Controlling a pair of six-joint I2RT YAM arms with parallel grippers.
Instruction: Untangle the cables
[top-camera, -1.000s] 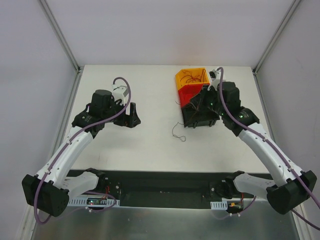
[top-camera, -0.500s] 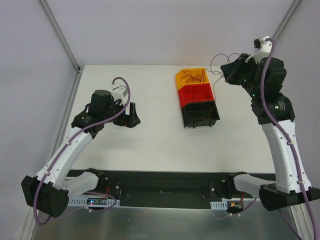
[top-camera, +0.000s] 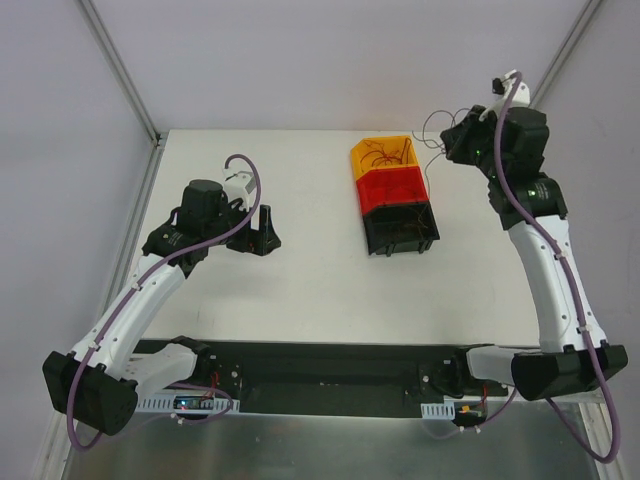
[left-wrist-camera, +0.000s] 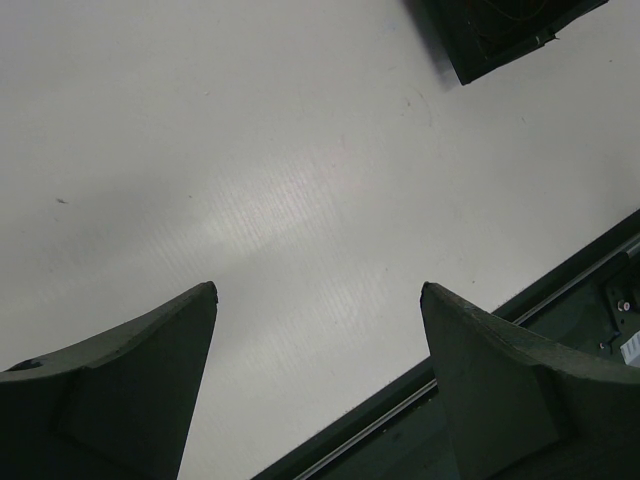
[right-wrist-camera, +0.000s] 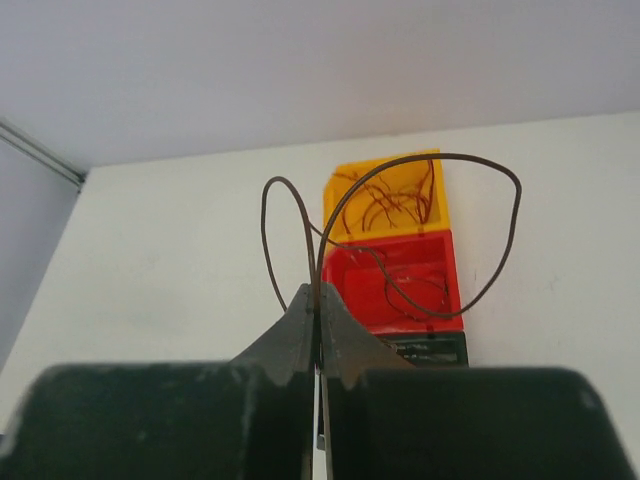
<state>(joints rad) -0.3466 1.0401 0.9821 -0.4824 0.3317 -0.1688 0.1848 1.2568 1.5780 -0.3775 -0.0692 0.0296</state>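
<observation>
While the right claw (right-wrist-camera: 318, 300) pinches a brown wire (right-wrist-camera: 519, 200) at upper right, lift slowly; left claw's (left-wrist-camera: 318, 287) spread.

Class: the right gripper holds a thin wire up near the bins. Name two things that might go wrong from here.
1. The right gripper pinches the wire only at its very tip; so thin a wire may slip and drop onto the table.
2. Its loose loops hang close to the orange bin and red bin, which hold more wires; lowered carelessly, it may tangle with them.
</observation>
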